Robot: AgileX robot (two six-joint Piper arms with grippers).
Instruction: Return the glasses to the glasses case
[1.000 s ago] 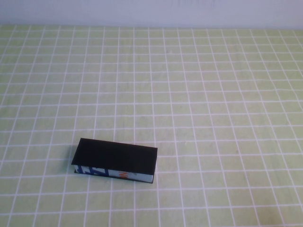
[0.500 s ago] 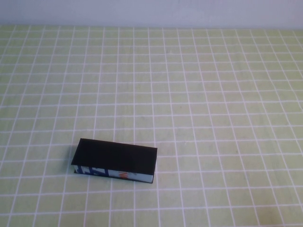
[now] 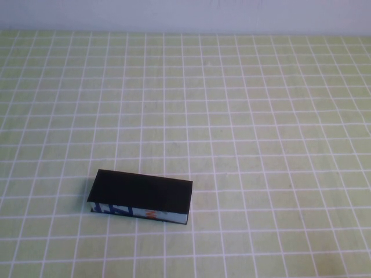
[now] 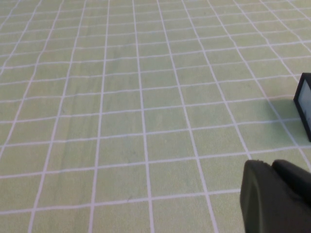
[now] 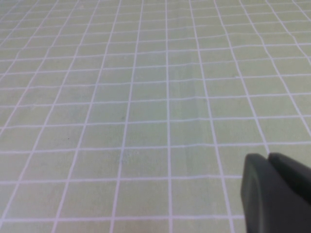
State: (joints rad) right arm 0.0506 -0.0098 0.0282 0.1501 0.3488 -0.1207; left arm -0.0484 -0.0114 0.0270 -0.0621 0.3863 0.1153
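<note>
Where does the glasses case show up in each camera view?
High view: glasses case, lid shut, near left.
Left wrist view: only its corner at the edge, beyond the left gripper.
Right wrist view: absent; right gripper only.
Shared landmark: green checked tablecloth.

Nothing has changed; the glasses case (image 3: 140, 197) lies unmoved.

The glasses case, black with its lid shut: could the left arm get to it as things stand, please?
Probably yes. The rectangular black glasses case lies alone on the green checked cloth, its corner near the left gripper. The right gripper hangs over bare cloth.
</note>
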